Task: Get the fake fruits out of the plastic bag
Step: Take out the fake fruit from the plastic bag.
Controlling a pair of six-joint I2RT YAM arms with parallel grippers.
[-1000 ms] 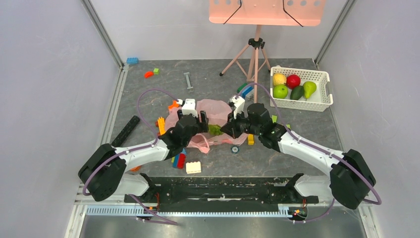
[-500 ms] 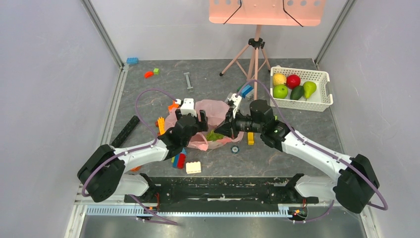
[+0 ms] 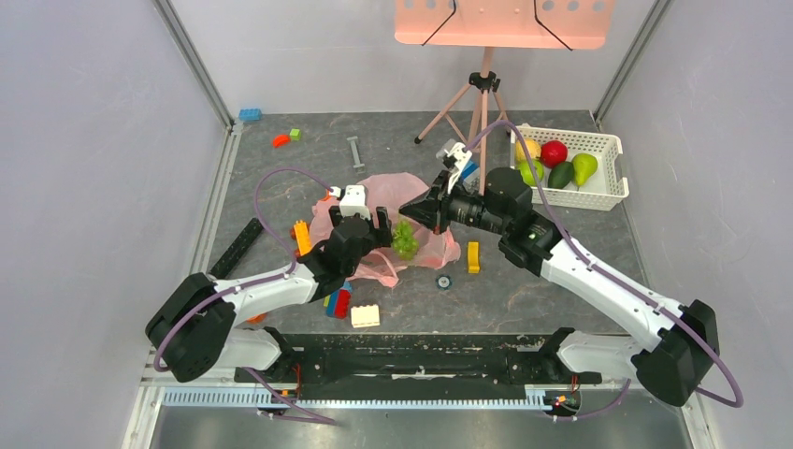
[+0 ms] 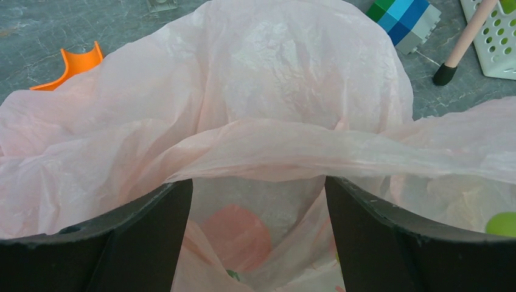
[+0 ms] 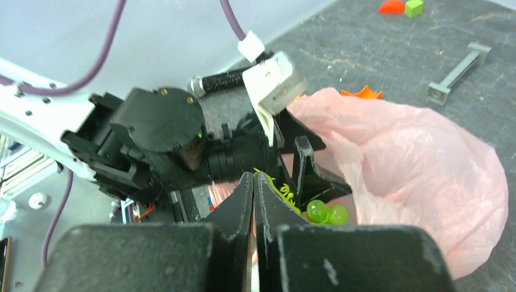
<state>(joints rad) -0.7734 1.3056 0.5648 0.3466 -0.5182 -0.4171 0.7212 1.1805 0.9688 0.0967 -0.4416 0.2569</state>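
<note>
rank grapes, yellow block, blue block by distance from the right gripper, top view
1. green plastic grapes, right at the right gripper
2. yellow building block, right of the pink plastic bag
3. blue building block, back-left corner

Bright even light, soft shadows, mild glare on plastic

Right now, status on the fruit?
Right gripper: jaws shut on grapes, hanging over bag. Left gripper: jaws open at bag mouth. Five fruits in basket. Tripod between bag and basket.

pink plastic bag [image 3: 397,195], green grapes [image 3: 405,241]
</note>
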